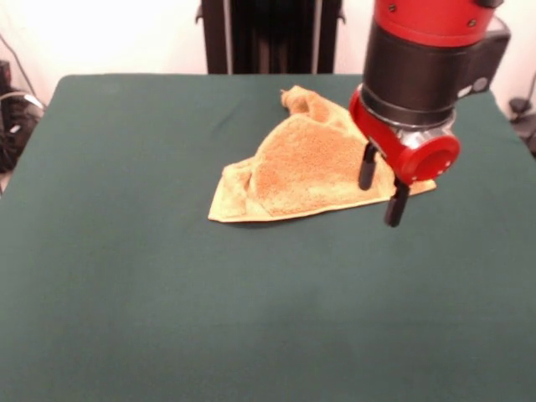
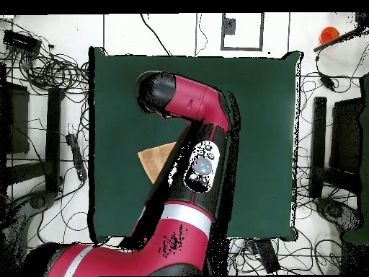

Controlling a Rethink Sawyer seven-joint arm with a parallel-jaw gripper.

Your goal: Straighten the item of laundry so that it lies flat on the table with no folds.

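The golden tan-orange towel lies crumpled on the dark green table, folded over itself into a rough triangle with a bunched corner at the far side. In the front view my gripper hangs over the towel's right edge with its two black fingers apart and nothing between them. In the overhead view the arm covers most of the towel; only a tan corner shows to the arm's left, and the gripper is hidden under the arm.
The table has wide bare cloth around the towel. Cables and black equipment lie on the floor around the table. The robot's black pedestal stands behind the far edge.
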